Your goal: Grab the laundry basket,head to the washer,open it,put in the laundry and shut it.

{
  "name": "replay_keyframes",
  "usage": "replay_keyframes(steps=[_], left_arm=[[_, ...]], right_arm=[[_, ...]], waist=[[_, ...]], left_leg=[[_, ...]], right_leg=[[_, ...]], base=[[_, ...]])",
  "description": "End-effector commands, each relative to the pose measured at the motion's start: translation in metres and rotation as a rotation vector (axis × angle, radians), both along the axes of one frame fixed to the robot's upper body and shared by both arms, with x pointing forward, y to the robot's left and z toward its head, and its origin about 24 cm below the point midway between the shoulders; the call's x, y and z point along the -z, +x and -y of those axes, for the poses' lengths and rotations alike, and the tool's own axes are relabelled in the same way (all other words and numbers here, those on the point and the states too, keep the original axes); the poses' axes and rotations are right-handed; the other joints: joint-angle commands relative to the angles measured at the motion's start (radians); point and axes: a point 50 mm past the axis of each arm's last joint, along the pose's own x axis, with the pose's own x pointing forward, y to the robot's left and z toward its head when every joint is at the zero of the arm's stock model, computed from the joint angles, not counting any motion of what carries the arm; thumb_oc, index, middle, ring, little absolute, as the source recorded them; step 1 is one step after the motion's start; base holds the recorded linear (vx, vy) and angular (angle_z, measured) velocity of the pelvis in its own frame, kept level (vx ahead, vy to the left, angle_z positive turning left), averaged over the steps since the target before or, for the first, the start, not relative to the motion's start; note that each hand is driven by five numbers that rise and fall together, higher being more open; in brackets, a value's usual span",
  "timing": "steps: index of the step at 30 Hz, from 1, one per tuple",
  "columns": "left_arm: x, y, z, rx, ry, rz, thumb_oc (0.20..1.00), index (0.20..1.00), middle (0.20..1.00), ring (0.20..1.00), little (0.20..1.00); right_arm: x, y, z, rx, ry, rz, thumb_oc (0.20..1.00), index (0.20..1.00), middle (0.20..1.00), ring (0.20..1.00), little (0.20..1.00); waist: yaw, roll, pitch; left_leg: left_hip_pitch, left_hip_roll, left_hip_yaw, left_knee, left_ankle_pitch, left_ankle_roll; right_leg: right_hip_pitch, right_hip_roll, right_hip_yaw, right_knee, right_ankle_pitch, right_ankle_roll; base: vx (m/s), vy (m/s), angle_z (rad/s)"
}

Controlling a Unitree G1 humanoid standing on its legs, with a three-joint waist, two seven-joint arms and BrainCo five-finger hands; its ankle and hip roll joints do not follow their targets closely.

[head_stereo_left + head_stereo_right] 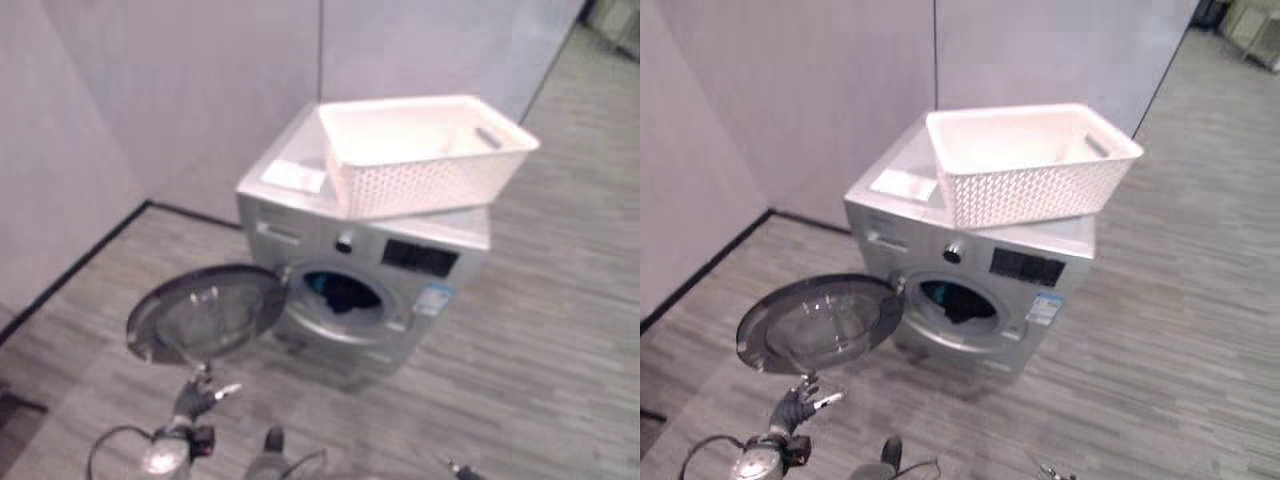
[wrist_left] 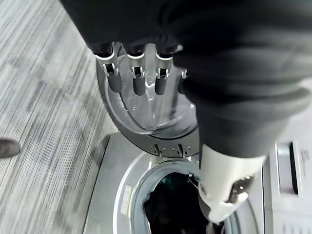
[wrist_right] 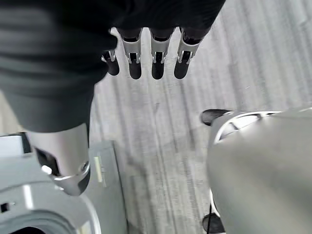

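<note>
Basket [image 1: 1025, 165]: white plastic, sides w/ fine woven-lattice pattern, plain rim. Washer [image 1: 970, 270]: silver-grey body, black display panel [image 1: 1025, 267], light blue label by the drum opening. Door [image 1: 820, 322]: dark grey ring, clear glass centre. Laundry [image 1: 955, 300] in drum: dark, w/ a blue-teal patch. Floor [image 1: 1180, 330]: grey wood-grain planks. Walls: pale grey, black strip along the base. Left hand [image 2: 139, 78]: silver fingers, dark tips, black ribbed cover. Right hand [image 3: 146, 61]: same colours.

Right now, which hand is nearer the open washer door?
Left. The left hand hangs just below the washer door, fingers relaxed. The right hand hangs over bare floor, beside the washer.
</note>
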Motion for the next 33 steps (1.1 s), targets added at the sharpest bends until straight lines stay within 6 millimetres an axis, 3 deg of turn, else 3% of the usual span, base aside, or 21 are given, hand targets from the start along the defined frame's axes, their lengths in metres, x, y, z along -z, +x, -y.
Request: replay_keyframes(steps=[1,5,9,11,14,15,17,20,22,25,26,29,30,31,33], left_arm=[[-0.019,0.029,-0.012,0.056,0.202,0.071,1.0,1.0,1.0,1.0,1.0],[-0.037,0.046,-0.024,0.028,0.28,0.14,1.0,1.0,1.0,1.0,1.0],[-0.055,0.071,-0.025,-0.019,0.306,0.241,1.0,1.0,1.0,1.0,1.0],[-0.058,0.076,-0.024,-0.024,0.306,0.261,1.0,1.0,1.0,1.0,1.0],[-0.076,0.088,-0.026,-0.034,0.36,0.34,1.0,1.0,1.0,1.0,1.0],[-0.076,0.088,-0.026,-0.034,0.36,0.34,1.0,1.0,1.0,1.0,1.0],[-0.093,0.097,-0.032,-0.069,0.436,0.406,1.0,1.0,1.0,1.0,1.0],[-0.104,0.104,-0.041,-0.104,0.512,0.432,1.0,1.0,1.0,1.0,1.0],[-0.126,0.115,-0.058,-0.166,0.587,0.482,1.0,1.0,1.0,1.0,1.0],[-0.14,0.119,-0.075,-0.205,0.682,0.485,1.0,1.0,1.0,1.0,1.0],[-0.155,0.126,-0.091,-0.233,0.762,0.485,1.0,1.0,1.0,1.0,1.0],[-0.169,0.134,-0.101,-0.251,0.816,0.489,1.0,1.0,1.0,1.0,1.0],[-0.187,0.143,-0.113,-0.281,0.884,0.491,1.0,1.0,1.0,1.0,1.0],[-0.187,0.143,-0.113,-0.281,0.885,0.492,1.0,1.0,1.0,1.0,1.0],[-0.206,0.151,-0.126,-0.299,0.955,0.477,1.0,1.0,1.0,1.0,1.0]], right_arm=[[-0.002,0.015,-0.004,-0.01,0.007,0.04,1.0,1.0,1.0,1.0,1.0],[-0.003,0.032,-0.017,-0.164,0.015,0.063,1.0,1.0,1.0,1.0,1.0],[-0.009,0.05,-0.017,-0.282,-0.015,0.122,1.0,1.0,1.0,1.0,1.0],[-0.01,0.05,-0.015,-0.288,-0.024,0.119,1.0,1.0,1.0,1.0,1.0],[-0.007,0.033,-0.005,-0.279,-0.046,0.065,1.0,1.0,1.0,1.0,1.0],[-0.007,0.033,-0.005,-0.279,-0.046,0.065,1.0,1.0,1.0,1.0,1.0],[-0.006,0.015,0.004,-0.238,-0.058,0.026,1.0,1.0,1.0,1.0,1.0],[-0.006,0.007,0.008,-0.225,-0.058,0.007,1.0,1.0,1.0,1.0,1.0],[-0.008,0.002,0.016,-0.202,-0.07,-0.005,1.0,1.0,1.0,1.0,1.0],[-0.008,0.005,0.017,-0.196,-0.062,0.002,1.0,1.0,1.0,1.0,1.0],[-0.008,0.007,0.013,-0.218,-0.049,0.01,1.0,1.0,1.0,1.0,1.0],[-0.008,0.011,0.01,-0.254,-0.043,0.021,1.0,1.0,1.0,1.0,1.0],[-0.009,0.015,0.009,-0.298,-0.041,0.032,1.0,1.0,1.0,1.0,1.0],[-0.009,0.015,0.008,-0.297,-0.04,0.033,1.0,1.0,1.0,1.0,1.0],[-0.01,0.019,0.009,-0.334,-0.047,0.044,1.0,1.0,1.0,1.0,1.0]], waist=[[-0.016,-0.023,0.035],[-0.024,-0.003,0.036],[-0.039,0.013,0.066],[-0.045,0.009,0.074],[-0.069,-0.024,0.066],[-0.069,-0.024,0.066],[-0.098,-0.02,0.045],[-0.11,-0.013,0.033],[-0.123,-0.003,0.017],[-0.129,0.002,0.006],[-0.136,0.007,-0.005],[-0.14,0.007,-0.005],[-0.148,0.007,0.0],[-0.147,0.006,0.001],[-0.154,0.006,0.012]], left_leg=[[-0.06,0.018,0.034,0.001,0.059,-0.03],[-0.036,0.051,0.037,-0.003,0.094,-0.039],[-0.058,0.092,0.068,-0.05,0.195,-0.081],[-0.062,0.094,0.075,-0.039,0.181,-0.075],[-0.037,0.097,0.079,0.055,0.062,-0.035],[-0.038,0.097,0.079,0.059,0.059,-0.034],[0.011,0.1,0.08,0.045,0.016,-0.029],[0.025,0.091,0.105,0.038,0.012,-0.022],[0.055,0.071,0.124,0.033,-0.008,-0.027],[0.094,0.056,0.152,0.001,-0.015,-0.026],[0.118,0.044,0.171,-0.031,-0.017,-0.028],[0.127,0.036,0.18,-0.048,-0.017,-0.027],[0.121,0.035,0.186,-0.048,-0.018,-0.027],[0.121,0.034,0.186,-0.048,-0.018,-0.027],[0.109,0.035,0.188,-0.047,-0.019,-0.025]], right_leg=[[0.065,0.058,0.033,-0.082,-0.065,-0.059],[0.049,0.081,0.056,-0.003,-0.107,-0.088],[0.033,0.118,0.067,-0.047,-0.093,-0.095],[0.028,0.113,0.067,-0.048,-0.088,-0.096],[0.016,0.081,0.088,-0.061,-0.056,-0.081],[0.016,0.081,0.089,-0.061,-0.056,-0.081],[0.009,0.067,0.108,-0.06,-0.042,-0.058],[0.004,0.048,0.106,-0.047,-0.016,-0.044],[0.021,0.012,0.117,-0.05,0.003,-0.021],[0.03,-0.005,0.132,-0.064,0.02,-0.003],[0.037,-0.013,0.137,-0.085,0.035,0.011],[0.042,-0.018,0.139,-0.105,0.047,0.018],[0.039,-0.019,0.139,-0.12,0.057,0.024],[0.04,-0.019,0.139,-0.121,0.058,0.024],[0.031,-0.02,0.139,-0.128,0.064,0.029]], base=[[0.0,-0.06,-0.07],[-0.07,-0.092,-0.05],[-0.18,-0.094,-0.27],[-0.08,-0.003,-0.06],[-0.01,0.044,0.05],[0.07,0.129,-0.12],[0.1,0.128,-0.05],[0.06,0.163,0.01],[0.13,0.212,-0.15],[0.1,0.144,-0.35],[0.11,0.141,-0.13],[0.07,0.093,-0.22],[0.04,0.064,-0.19],[0.03,0.059,-0.06],[-0.01,0.042,-0.04]])
